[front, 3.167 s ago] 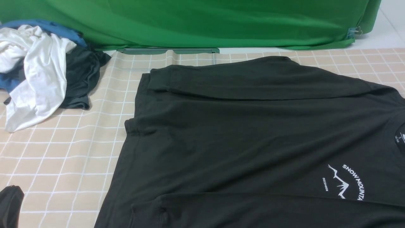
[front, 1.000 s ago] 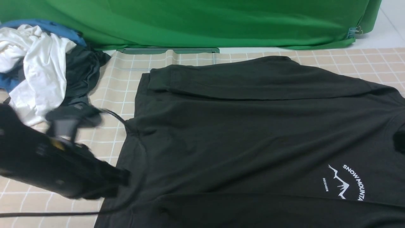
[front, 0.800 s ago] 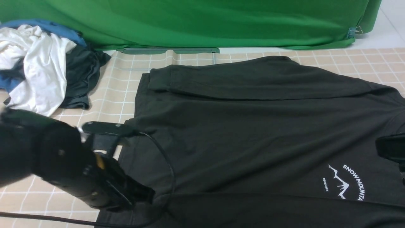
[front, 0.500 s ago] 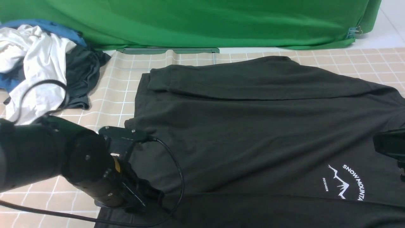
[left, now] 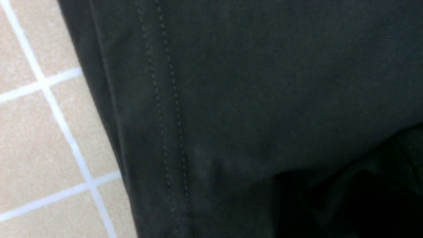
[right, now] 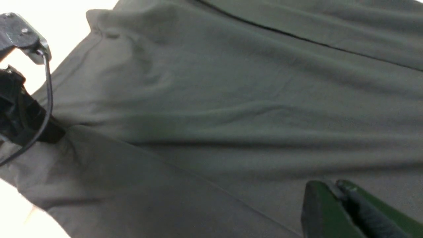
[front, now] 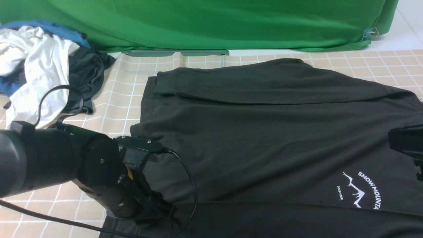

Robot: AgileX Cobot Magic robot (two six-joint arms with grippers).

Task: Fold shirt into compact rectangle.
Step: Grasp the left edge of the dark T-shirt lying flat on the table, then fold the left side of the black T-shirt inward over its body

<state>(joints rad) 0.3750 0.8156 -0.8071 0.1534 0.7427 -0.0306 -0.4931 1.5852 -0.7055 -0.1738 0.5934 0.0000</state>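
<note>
Beige checked tablecloth (front: 66, 172) covers the whole work surface, and the black T-shirt (front: 264, 138) takes up most of it, lying flat from the middle out to the right edge, collar end to the right. Nearest me, a long strip of the shirt is folded over along its near side. The left gripper (front: 158, 210) is down on the near left corner of that strip, right at the double-stitched hem (left: 165, 115). It is dark against the cloth, its jaws partly open, though I cannot tell whether they are moving. The bulky left arm (front: 49, 162) reaches in from the left, with a black cable (front: 190, 185) looping over the fabric.

Near the right side sits the white "SNOW MOUNTAIN" print (front: 362, 190). The right gripper (right: 330, 188) hangs over the shirt, its jaws nearly together with nothing visible between them.

Farther back, another strip of the shirt is folded toward me along the far edge. At the far left a heap of clothes (front: 43, 72) lies apart from the shirt: white, blue and dark grey. Behind everything hangs a green backdrop (front: 214, 23).
</note>
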